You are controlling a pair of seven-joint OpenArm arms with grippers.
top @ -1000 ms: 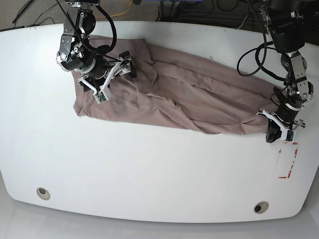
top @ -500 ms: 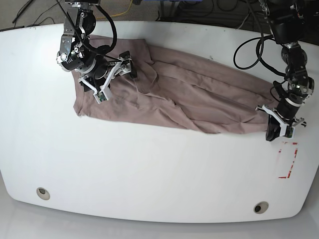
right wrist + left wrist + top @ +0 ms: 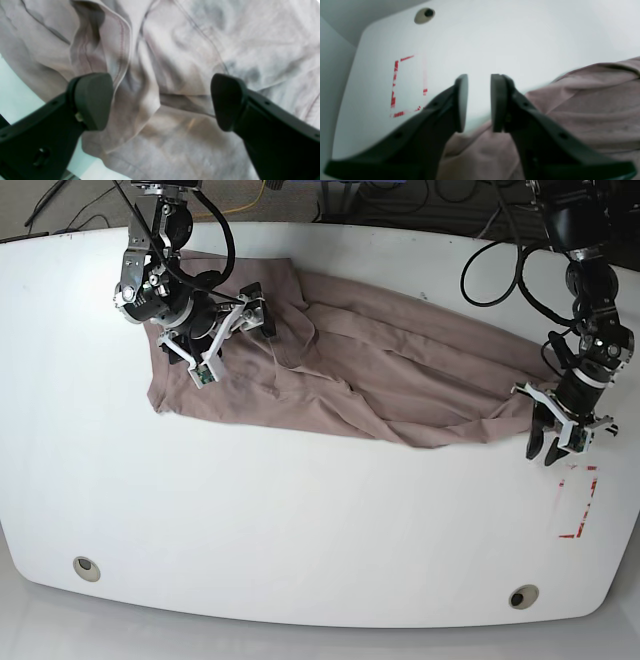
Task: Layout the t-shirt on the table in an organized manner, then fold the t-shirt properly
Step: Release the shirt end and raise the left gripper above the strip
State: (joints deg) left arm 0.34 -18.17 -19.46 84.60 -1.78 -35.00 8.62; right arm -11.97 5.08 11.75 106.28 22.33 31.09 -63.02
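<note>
The mauve-brown t-shirt point(image 3: 380, 370) lies wrinkled and stretched out from the far left to the right side of the white table point(image 3: 300, 520). My right gripper point(image 3: 232, 348) hovers wide open over its left part; in the right wrist view point(image 3: 160, 102) creased fabric and a stitched hem point(image 3: 120, 45) lie between the fingers, ungripped. My left gripper point(image 3: 545, 452) stands at the shirt's right end, open by a narrow gap. In the left wrist view point(image 3: 478, 102) only bare table shows through the gap, and the t-shirt point(image 3: 582, 107) lies below and to the right.
A red tape rectangle point(image 3: 578, 500) point(image 3: 407, 87) marks the table just in front of my left gripper. Two grommet holes point(image 3: 87, 568) point(image 3: 523, 596) sit near the front edge. Cables hang behind the table's far edge.
My left gripper has opened and let go of the shirt's right end, and has shifted slightly toward the back. The right arm has stayed put.
</note>
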